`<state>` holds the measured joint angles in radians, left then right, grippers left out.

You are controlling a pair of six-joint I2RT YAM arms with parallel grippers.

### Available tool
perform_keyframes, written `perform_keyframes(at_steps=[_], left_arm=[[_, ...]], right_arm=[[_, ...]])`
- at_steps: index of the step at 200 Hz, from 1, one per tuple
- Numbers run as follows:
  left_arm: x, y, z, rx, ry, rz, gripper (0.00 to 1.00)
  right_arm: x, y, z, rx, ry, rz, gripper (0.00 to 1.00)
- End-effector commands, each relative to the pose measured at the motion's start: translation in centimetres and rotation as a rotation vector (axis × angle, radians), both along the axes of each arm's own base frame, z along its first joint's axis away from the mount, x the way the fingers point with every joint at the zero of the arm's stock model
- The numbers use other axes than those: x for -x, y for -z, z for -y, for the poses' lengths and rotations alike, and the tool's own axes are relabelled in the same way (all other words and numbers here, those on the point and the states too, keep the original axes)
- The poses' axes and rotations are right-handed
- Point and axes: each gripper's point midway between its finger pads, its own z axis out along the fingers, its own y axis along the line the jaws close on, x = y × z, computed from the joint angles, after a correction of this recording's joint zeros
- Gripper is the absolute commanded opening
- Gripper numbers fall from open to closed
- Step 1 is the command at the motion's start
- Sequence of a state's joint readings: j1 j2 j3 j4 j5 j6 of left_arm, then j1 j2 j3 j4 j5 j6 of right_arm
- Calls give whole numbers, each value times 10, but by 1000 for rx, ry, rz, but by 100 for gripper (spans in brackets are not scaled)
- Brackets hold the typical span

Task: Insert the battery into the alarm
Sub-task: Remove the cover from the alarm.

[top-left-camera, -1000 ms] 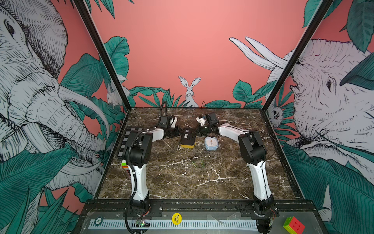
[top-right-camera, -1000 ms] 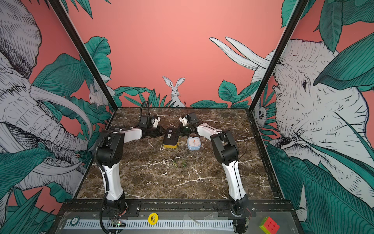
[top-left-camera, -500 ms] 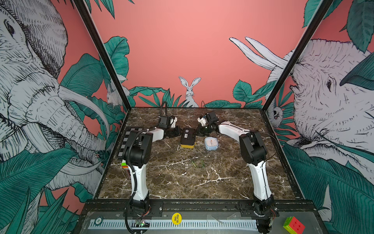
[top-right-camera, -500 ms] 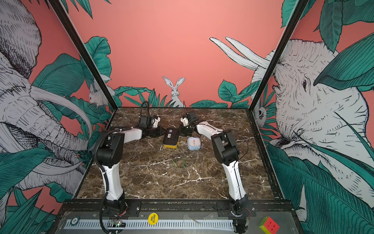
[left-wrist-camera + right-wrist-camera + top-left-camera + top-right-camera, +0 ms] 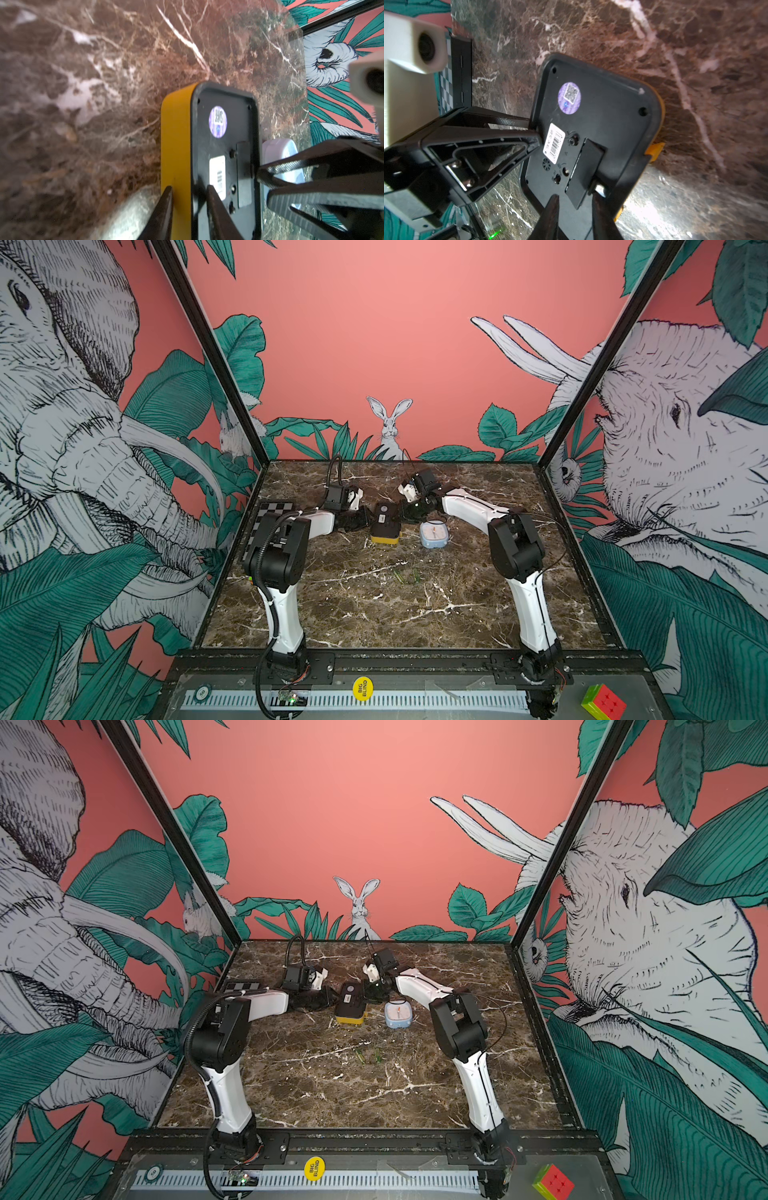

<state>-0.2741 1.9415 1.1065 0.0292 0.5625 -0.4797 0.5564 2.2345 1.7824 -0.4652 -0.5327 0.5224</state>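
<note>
Marble tabletop point(image 5: 332, 614); alarm point(image 5: 384, 518) back-up toward rear, green batteries point(image 5: 401, 576) loose nearer front; left gripper point(image 5: 189, 188) parted astride alarm's yellow edge, grip unclear; right gripper point(image 5: 575, 197) parted at seemingly ajar cover point(image 5: 586, 166); brace, open fully, then fetch.

Both top views are looking down from high over the 6 o'clock edge toward 12 o'clock, sharing nearly the whole tabletop point(image 5: 374, 614). The wrist cameras are riding close behind the left hand point(image 5: 189, 209) and right hand point(image 5: 574, 209), facing each other across the alarm point(image 5: 224, 133), both framing its black back.
</note>
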Motion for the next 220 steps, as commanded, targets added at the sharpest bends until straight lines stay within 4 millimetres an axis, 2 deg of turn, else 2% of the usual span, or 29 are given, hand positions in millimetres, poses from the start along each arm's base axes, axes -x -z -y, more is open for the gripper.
perform_keyframes(at_steps=[1, 28, 63, 132, 220], left_arm=[[49, 29, -2, -36, 40, -185, 31], [56, 21, 5, 11, 80, -190, 30], [62, 21, 11, 30, 110, -196, 29], [66, 22, 10, 30, 114, -198, 28], [66, 23, 10, 24, 117, -192, 27]], right_arm=[[-1, -17, 8, 57, 0, 50, 34], [-1, -18, 11, 99, -2, 64, 37], [2, -15, 13, 161, -18, 60, 39], [10, -3, 13, 272, -43, 49, 41], [2, 8, 13, 369, -34, 70, 48]])
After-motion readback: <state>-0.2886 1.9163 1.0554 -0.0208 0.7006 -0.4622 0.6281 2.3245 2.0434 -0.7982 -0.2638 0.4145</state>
